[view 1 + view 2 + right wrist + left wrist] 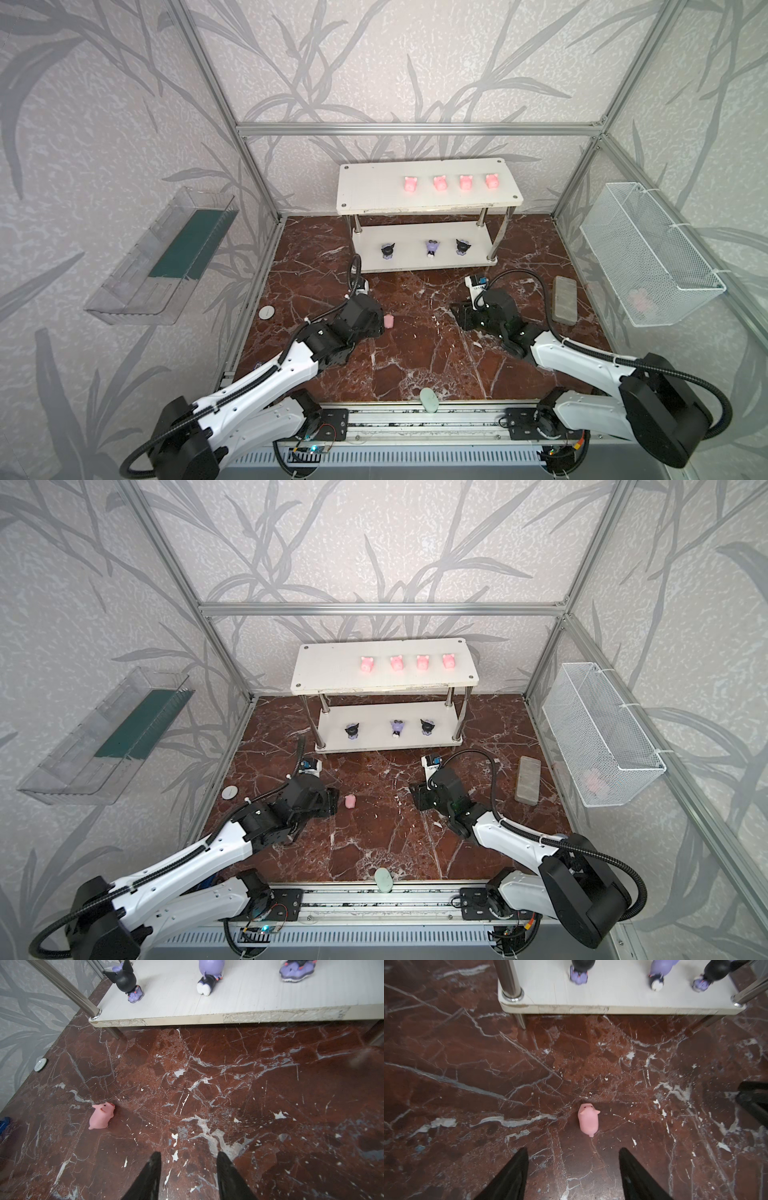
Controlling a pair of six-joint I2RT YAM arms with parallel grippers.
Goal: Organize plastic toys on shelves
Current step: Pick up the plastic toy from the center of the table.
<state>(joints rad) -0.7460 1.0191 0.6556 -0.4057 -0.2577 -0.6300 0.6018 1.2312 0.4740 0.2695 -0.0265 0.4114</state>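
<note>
Left wrist view: left gripper [573,1150] jaws apart, empty; pink pig [588,1120] sits on the marble tabletop [467,1084] just ahead of the fingertips, untouched. Likewise the right gripper [189,1154], jaws apart and empty over bare marble. Both arms reach forward, low, toward the shelves [370,189]: four pigs [439,183] on top, three figurines [433,248] below
</note>
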